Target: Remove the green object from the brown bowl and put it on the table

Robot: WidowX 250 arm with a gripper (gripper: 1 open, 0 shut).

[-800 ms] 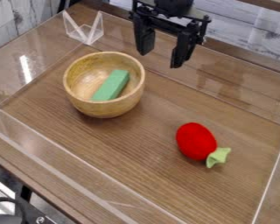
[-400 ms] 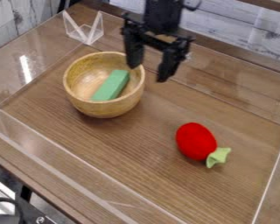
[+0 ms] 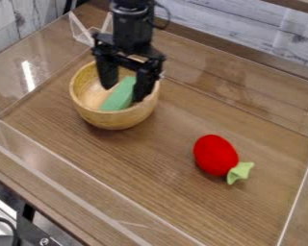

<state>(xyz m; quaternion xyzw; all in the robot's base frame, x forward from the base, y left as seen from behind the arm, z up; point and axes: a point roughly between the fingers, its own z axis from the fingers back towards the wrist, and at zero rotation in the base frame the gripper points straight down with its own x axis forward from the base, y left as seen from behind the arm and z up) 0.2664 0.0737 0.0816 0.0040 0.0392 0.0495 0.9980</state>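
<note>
Currently, the black robot gripper point(image 3: 124, 88) is positioned over the round light-brown wooden bowl point(image 3: 89, 113), with its 2 jaws spread apart. The flat, elongated green block point(image 3: 115, 100) is located inside the bowl; its visible part lies below the gap between the 2 jaws. The upper part of the block is hidden by the gripper. Whether either jaw touches the block cannot be determined from this view. The black arm point(image 3: 134, 13) extends from the top edge of the view down to the bowl.

The bowl rests on the dark brown wood-grain table point(image 3: 118, 173). The red strawberry-shaped toy point(image 3: 216, 155) lies on the table, well apart from the bowl, to its lower right in the view. The pale-green leaf point(image 3: 241, 173) of the toy points away from the bowl. Black cables point(image 3: 5, 223) are visible at the lower left edge of the view, well apart from the bowl.
</note>
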